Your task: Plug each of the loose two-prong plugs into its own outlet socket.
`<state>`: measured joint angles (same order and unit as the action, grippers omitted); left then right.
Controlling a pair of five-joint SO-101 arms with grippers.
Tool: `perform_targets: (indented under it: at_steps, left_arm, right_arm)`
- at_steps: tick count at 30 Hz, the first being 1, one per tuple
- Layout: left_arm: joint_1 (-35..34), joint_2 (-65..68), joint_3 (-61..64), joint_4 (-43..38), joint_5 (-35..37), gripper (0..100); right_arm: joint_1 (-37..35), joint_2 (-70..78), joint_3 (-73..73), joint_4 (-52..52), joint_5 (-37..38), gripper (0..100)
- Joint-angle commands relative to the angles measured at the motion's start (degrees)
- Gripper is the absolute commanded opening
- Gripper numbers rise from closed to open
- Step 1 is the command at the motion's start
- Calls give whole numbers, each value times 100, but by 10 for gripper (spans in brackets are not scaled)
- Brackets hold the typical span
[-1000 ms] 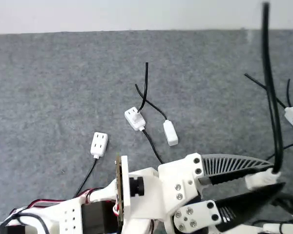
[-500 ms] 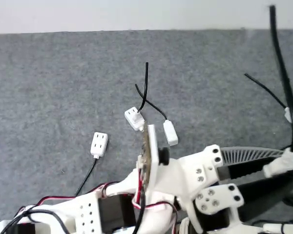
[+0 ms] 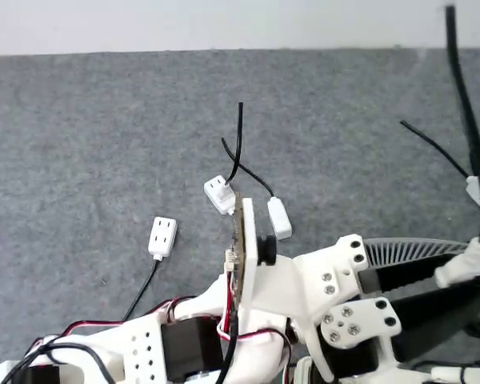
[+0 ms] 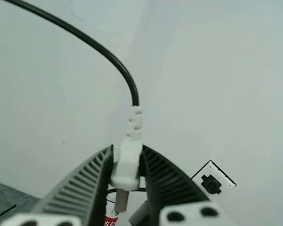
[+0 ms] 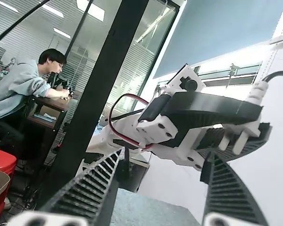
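Small white plastic two-prong plug [image 4: 126,170], pinched by its flat sides in left gripper [image 4: 128,151], aloft over right edge of grey felt table [image 3: 80,144]. Right gripper [image 5: 162,162] agape, empty. Likely light, rigid, slippery; stiff black cord [image 4: 85,39] liable to tug. Best held by body, clear of prongs.

An office or lab is indicated: glass partition walls [image 5: 132,56], black framing [image 5: 104,80] and ceiling strip lights [image 5: 90,6] are seen behind.
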<state>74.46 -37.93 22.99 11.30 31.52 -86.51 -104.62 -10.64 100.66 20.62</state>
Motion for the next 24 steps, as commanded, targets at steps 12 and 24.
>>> perform_targets:
  at_steps: [12, 24]
  left_arm:
    - [-185, -70, -338, 325, 53, 11]
    - [-2145, 0, -374, 1398, 26, 11]
  right_arm:
    - [31, 31, -9, 295, -35, 252]
    - [4, 84, -9, 268, 220, 251]
